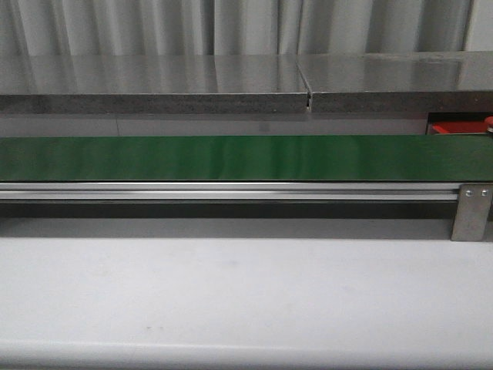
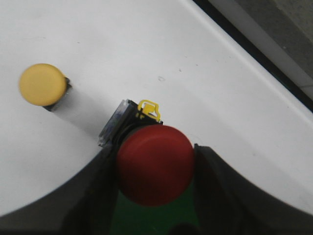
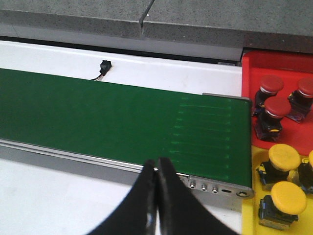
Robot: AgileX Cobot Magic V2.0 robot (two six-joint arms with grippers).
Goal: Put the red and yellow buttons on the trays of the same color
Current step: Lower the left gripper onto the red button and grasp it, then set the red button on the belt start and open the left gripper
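Front view barely catches the flat bright red tray (image 1: 454, 128), cut off at the right edge; in the right wrist view the flat yellow tray (image 3: 254, 166) runs off the corner too.

red buttons (image 3: 270, 84) sit upright in red tray (image 3: 254, 63), yellow buttons (image 3: 283, 156) in yellow tray (image 3: 249, 196).
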